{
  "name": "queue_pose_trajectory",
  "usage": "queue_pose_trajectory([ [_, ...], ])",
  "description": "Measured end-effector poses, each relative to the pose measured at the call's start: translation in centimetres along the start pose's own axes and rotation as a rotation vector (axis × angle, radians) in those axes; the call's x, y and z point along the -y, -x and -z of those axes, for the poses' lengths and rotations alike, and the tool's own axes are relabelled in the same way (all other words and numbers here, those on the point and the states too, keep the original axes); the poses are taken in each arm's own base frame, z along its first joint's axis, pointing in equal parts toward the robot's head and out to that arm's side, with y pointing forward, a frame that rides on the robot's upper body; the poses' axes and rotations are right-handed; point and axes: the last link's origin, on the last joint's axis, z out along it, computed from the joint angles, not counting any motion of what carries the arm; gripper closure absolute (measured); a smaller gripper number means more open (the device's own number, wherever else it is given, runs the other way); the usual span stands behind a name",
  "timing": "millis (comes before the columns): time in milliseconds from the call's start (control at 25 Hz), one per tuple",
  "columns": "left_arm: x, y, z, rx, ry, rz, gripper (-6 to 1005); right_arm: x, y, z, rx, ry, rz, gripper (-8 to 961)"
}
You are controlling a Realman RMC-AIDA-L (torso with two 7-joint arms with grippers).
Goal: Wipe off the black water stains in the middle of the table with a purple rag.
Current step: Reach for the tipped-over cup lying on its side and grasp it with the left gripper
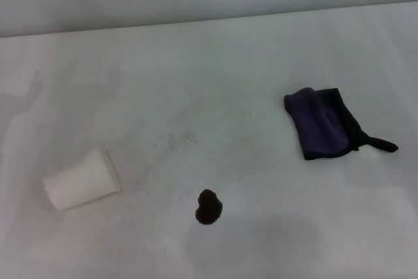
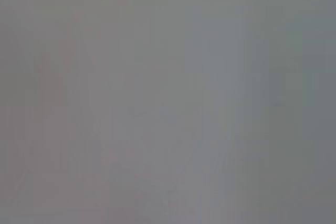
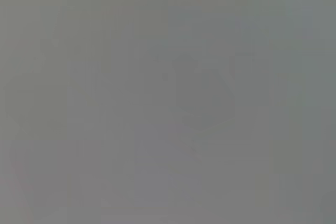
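Note:
The black water stain point(image 1: 209, 206) is a small dark bean-shaped blob on the white table point(image 1: 215, 76), near the front middle in the head view. The purple rag point(image 1: 322, 123) lies folded to the right and a little farther back, with its thin black loop pointing right. Neither gripper shows in the head view. Both wrist views show only plain grey with nothing to make out.
A white paper cup point(image 1: 82, 180) lies on its side at the left of the table, to the left of the stain. Faint grey speckled smudges point(image 1: 175, 140) mark the table's middle. The table's far edge point(image 1: 209, 23) meets a grey wall.

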Motion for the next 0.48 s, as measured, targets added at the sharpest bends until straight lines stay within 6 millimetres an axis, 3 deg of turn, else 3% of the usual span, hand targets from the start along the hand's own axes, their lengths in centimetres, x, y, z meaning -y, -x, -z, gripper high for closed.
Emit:
queue_pose_trajectory([
  [480,0.01,-0.22,-0.17,-0.005,0.008,-0.012,111,-0.73,0.35,-0.72,0.021,0.028,-0.002,85],
])
